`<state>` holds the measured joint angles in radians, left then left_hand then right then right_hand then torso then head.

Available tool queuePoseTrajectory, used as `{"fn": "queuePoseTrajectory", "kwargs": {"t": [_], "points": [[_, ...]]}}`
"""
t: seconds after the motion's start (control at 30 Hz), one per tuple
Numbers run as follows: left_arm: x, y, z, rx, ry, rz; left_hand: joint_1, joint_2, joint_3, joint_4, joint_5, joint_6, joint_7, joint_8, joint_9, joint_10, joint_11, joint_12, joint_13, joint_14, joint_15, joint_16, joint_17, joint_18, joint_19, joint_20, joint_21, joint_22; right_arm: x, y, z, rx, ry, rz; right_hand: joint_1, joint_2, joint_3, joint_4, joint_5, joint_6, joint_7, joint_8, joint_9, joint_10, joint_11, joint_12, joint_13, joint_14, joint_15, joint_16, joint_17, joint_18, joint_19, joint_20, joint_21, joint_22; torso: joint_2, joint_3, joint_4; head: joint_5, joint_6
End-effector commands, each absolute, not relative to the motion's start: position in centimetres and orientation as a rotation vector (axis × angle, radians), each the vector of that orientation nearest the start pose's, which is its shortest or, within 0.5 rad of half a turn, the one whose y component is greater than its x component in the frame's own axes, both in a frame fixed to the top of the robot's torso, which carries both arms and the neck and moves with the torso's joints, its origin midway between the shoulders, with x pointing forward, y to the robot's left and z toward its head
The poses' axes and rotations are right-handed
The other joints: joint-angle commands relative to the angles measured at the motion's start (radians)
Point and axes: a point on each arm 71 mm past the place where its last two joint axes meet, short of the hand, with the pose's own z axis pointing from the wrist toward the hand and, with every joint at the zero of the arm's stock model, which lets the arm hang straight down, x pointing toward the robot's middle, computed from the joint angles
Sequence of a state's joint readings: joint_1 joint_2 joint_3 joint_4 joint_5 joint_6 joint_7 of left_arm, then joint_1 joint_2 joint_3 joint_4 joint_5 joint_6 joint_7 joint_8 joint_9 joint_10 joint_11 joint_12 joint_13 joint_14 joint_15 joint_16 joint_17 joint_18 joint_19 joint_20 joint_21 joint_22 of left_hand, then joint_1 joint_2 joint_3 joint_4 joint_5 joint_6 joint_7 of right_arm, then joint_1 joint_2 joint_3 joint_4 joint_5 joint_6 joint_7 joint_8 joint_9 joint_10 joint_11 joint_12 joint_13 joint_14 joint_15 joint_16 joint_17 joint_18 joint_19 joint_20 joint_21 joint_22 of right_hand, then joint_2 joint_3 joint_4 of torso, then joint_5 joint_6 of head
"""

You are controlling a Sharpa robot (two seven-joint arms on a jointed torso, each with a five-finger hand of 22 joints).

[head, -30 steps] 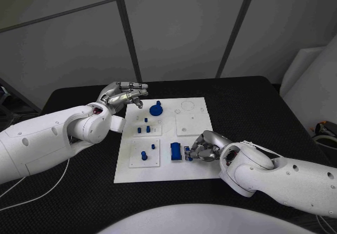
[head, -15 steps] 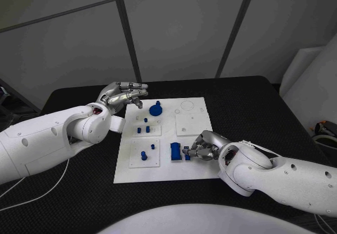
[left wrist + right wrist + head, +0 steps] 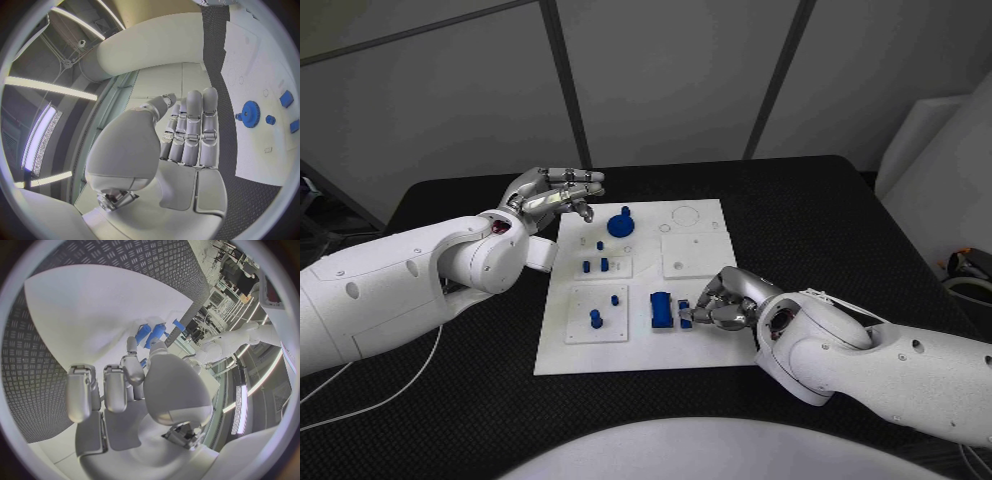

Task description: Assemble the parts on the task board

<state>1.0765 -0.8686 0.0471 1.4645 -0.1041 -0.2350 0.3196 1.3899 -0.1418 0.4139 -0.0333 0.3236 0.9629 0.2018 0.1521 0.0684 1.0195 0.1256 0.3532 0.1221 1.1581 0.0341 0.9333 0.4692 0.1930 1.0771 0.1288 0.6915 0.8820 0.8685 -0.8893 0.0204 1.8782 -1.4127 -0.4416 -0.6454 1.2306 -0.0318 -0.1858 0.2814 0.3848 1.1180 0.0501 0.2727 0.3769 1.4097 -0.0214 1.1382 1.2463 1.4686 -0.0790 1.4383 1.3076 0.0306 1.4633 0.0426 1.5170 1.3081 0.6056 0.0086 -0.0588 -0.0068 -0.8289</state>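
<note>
The white task board (image 3: pixel 697 350) lies mid-table. A blue gear (image 3: pixel 620 225) (image 3: pixel 250 114) stands near its far left corner, with small blue pegs (image 3: pixel 597 265) just nearer. A tall blue block (image 3: pixel 661 309) (image 3: pixel 144 333) stands on the near half. Beside it is a small blue part (image 3: pixel 685 320) (image 3: pixel 157 332), at the curled fingertips of my right hand (image 3: pixel 727 300) (image 3: pixel 140 390). My left hand (image 3: pixel 557 195) (image 3: pixel 184 135) hovers off the board's far left corner, fingers extended side by side, holding nothing.
Two more blue pegs (image 3: pixel 596 318) stand on the near left square of the board. A blank white square (image 3: pixel 692 255) lies on the right half. Black table (image 3: pixel 819 220) surrounds the board, with a white cable (image 3: pixel 387 395) at the left.
My right hand has shifted slightly at the small blue part beside the block. The left hand has not moved.
</note>
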Motion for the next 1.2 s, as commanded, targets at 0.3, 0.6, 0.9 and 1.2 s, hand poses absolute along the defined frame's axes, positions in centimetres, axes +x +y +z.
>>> {"fn": "queuePoseTrajectory", "kwargs": {"t": [0.3, 0.6, 0.9, 1.2], "points": [[48.7, 23.4, -21.3, -1.138, 1.506, -1.501, 0.001, 0.012, -0.003, -0.001, -0.003, -0.006, 0.001, 0.007, 0.000, -0.010, -0.001, 0.009, 0.002, -0.006, 0.001, 0.006, -0.003, -0.010, -0.010, 0.001, -0.004, 0.000, 35.2, -15.5, -26.9, 0.178, 2.049, 0.620, 0.064, -0.005, -0.010, -0.008, -0.072, 0.000, 0.004, 0.005, 0.010, -0.002, 0.003, 0.001, 0.003, 0.058, 0.000, -0.001, 0.029, -0.010, 0.048, -0.005, -0.006, 0.199, -0.001, 0.0020, -0.0031, 0.001, 0.002], [48.7, 23.4, -21.3, -1.138, 1.506, -1.503, 0.001, 0.012, -0.003, -0.001, -0.003, -0.006, 0.001, 0.007, 0.000, -0.010, -0.001, 0.009, 0.002, -0.006, 0.001, 0.006, -0.003, -0.010, -0.010, 0.001, -0.004, 0.000, 35.8, -15.6, -27.3, 0.182, 2.049, 0.598, 0.077, 0.011, -0.008, -0.003, -0.061, 0.001, 0.003, 0.006, 0.013, -0.001, 0.002, 0.003, 0.005, 0.059, 0.000, 0.000, 0.030, -0.010, 0.050, -0.006, -0.005, 0.201, 0.001, 0.0003, 0.0012, -0.002, 0.004], [48.7, 23.3, -21.3, -1.138, 1.506, -1.503, 0.001, 0.012, -0.003, -0.001, -0.003, -0.006, 0.001, 0.007, 0.000, -0.010, -0.001, 0.009, 0.002, -0.006, 0.001, 0.006, -0.003, -0.010, -0.010, 0.001, -0.004, 0.000, 36.5, -16.1, -27.9, 0.202, 2.038, 0.557, 0.084, 0.027, -0.007, 0.001, -0.047, 0.003, 0.001, 0.008, 0.016, 0.002, 0.001, 0.007, 0.010, 0.059, -0.001, 0.001, 0.031, -0.011, 0.051, -0.006, -0.003, 0.202, 0.001, -0.0001, -0.0003, 0.001, 0.003], [48.7, 23.3, -21.4, -1.138, 1.507, -1.503, 0.001, 0.012, -0.003, -0.001, -0.003, -0.006, 0.001, 0.007, 0.000, -0.010, -0.001, 0.009, 0.002, -0.006, 0.001, 0.006, -0.003, -0.010, -0.010, 0.001, -0.004, 0.000, 37.2, -16.3, -28.4, 0.205, 2.040, 0.532, 0.111, 0.042, -0.001, -0.006, -0.045, 0.003, -0.002, 0.010, 0.020, 0.003, -0.003, 0.009, 0.011, 0.059, -0.004, 0.001, 0.032, -0.010, 0.051, -0.008, -0.004, 0.202, 0.001, 0.0005, 0.0000, 0.002, -0.001]]}}
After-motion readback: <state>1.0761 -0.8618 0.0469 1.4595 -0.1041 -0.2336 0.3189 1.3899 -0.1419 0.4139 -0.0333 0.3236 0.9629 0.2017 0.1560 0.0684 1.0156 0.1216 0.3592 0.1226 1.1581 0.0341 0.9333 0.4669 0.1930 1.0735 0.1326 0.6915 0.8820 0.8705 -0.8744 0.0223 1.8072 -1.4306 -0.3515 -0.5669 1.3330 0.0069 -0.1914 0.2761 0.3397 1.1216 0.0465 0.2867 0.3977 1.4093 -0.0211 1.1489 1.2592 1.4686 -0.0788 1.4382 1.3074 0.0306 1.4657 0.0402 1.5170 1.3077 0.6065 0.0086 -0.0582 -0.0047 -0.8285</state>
